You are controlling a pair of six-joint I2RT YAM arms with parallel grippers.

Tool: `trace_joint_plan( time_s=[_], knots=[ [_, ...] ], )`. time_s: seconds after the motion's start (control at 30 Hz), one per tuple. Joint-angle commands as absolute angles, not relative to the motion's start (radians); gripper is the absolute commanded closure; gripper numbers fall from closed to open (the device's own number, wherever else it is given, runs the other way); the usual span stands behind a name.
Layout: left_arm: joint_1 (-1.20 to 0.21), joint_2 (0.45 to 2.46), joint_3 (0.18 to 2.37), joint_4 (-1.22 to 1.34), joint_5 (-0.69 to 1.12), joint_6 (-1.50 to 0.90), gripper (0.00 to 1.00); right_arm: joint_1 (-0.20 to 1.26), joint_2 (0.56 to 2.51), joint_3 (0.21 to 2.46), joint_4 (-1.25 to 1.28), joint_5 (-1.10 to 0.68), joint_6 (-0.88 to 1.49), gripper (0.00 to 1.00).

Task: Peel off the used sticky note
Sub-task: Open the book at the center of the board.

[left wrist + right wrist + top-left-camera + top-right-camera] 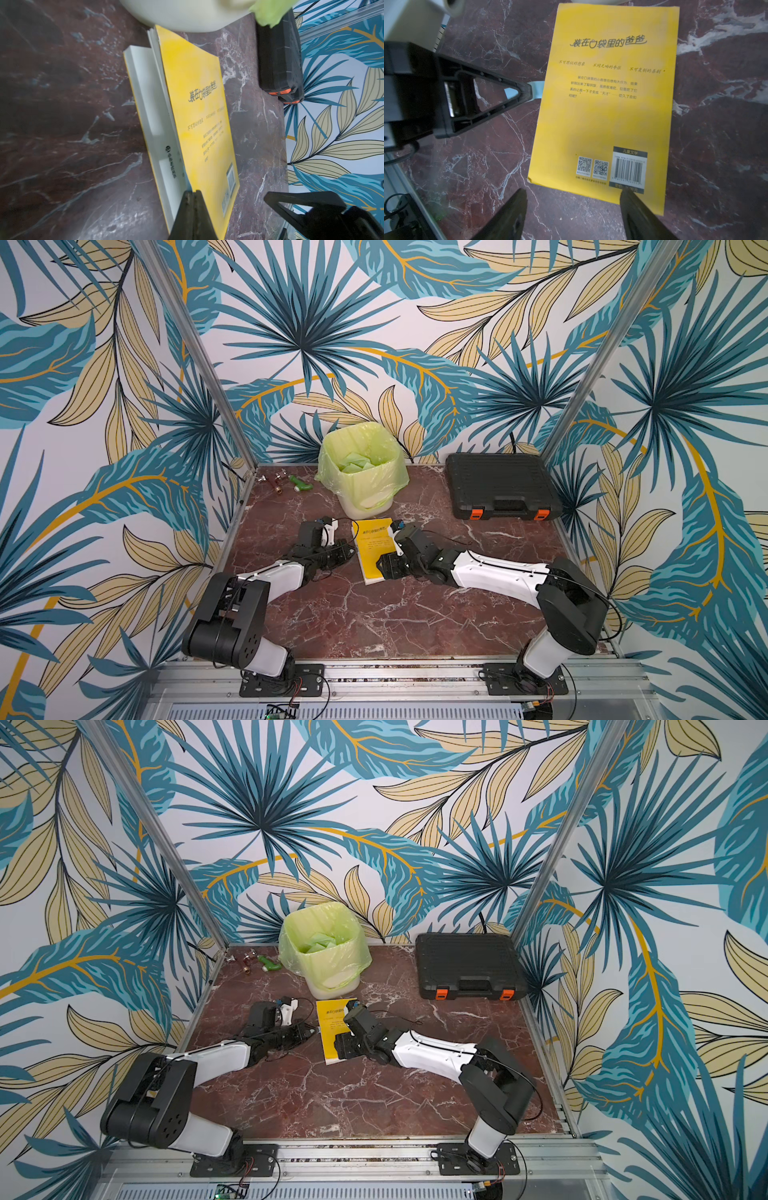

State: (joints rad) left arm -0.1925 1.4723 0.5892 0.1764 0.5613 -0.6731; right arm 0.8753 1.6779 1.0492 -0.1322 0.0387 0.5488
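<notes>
The left gripper (pixel 529 91) is pinched tight on the pale blue sticky note (pixel 538 89), which pokes out from the long edge of the yellow book (pixel 608 114), right at its tips. The right gripper (pixel 573 192) stands wide and holds nothing, one finger over the book's barcode corner and the other over the bare marble table (pixel 716 124). Beyond both grippers stands the lined bin (pixel 365 472).

A robot lab cell is showing here: two arms (pixel 494 572) are standing bolted to an aluminium rail (pixel 395 676) at the front of a marble-look table (pixel 374 614), metal posts (pixel 199 356) are framing leaf-print walls (pixel 311 323) on three sides, and a lined bin (pixel 365 497), a tool case (pixel 498 481), pipe fittings (pixel 274 481) and a book (pixel 372 547) are sitting on the table.
</notes>
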Motion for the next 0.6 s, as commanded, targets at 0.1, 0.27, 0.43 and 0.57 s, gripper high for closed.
trace_joint_plan(
  time_s=[0.1,0.27,0.43,0.57],
  knots=[
    [-0.205,1.418,0.619,0.194,0.566,-0.681,1.00,0.970,1.721,1.137,-0.266,0.231,0.500,0.25],
    [-0.208,1.416,0.627,0.192,0.568,-0.681,1.00,1.037,1.763,1.206,-0.312,0.334,0.476,0.24],
    [-0.209,1.411,0.635,0.191,0.571,-0.683,1.00,1.090,1.820,1.279,-0.388,0.461,0.460,0.26],
    [-0.209,1.404,0.644,0.186,0.572,-0.683,1.00,1.148,1.880,1.357,-0.459,0.615,0.438,0.26]
  ],
)
